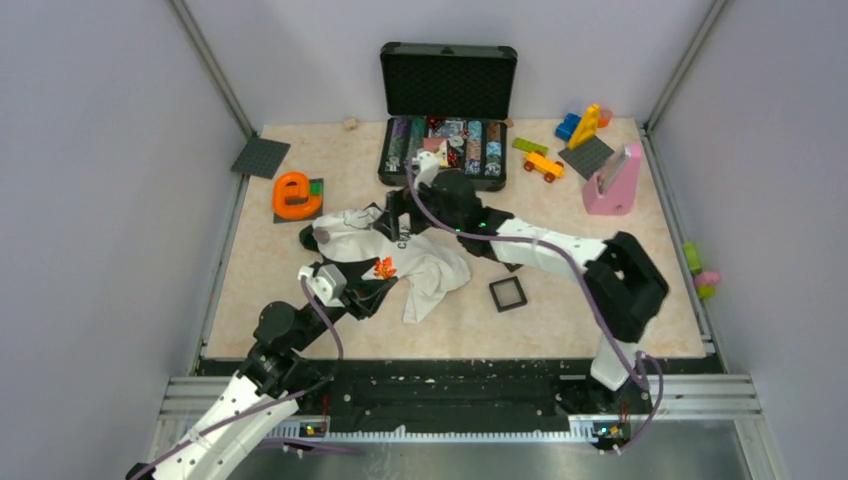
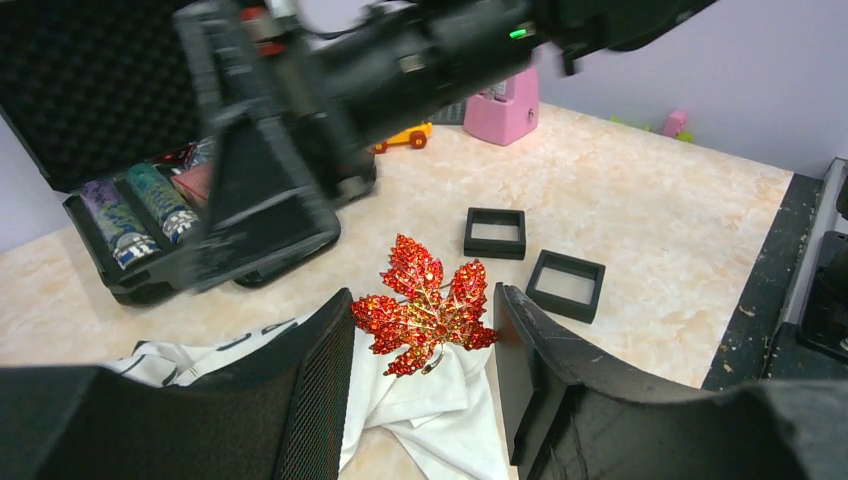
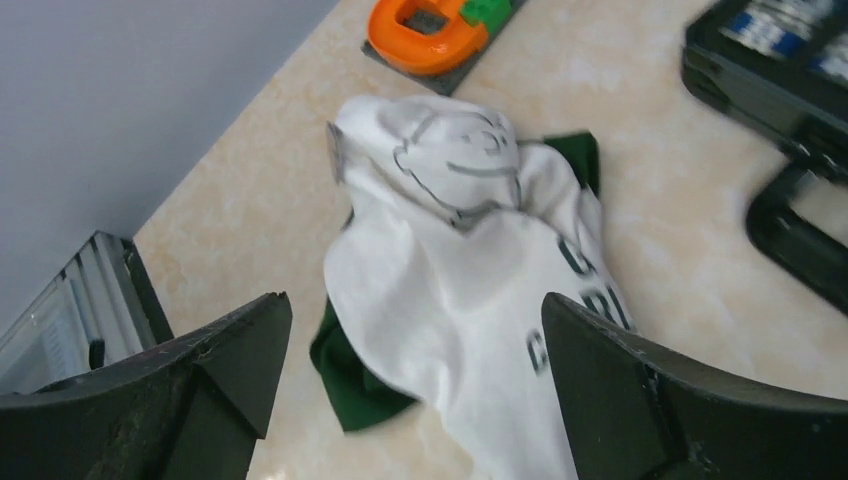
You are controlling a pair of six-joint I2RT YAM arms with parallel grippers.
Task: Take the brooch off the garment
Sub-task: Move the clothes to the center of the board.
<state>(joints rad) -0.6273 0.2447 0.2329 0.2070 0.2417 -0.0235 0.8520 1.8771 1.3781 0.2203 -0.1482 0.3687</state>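
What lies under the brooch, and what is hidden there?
The white garment lies under the brooch, bunched on the table. The brooch hides part of the cloth, but it is held up clear of it and does not pierce it.

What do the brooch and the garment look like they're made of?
The brooch looks like gold-toned metal set with glossy red-orange faceted stones: it glitters, with thin golden veins. The garment looks like soft matte white cloth, maybe cotton knit: it creases and drapes limply.

Left arm (image 1: 235, 405), lower left: white tube, black joints, purple cable. Right arm (image 1: 548, 250): same colours, small green light (image 1: 481, 226).
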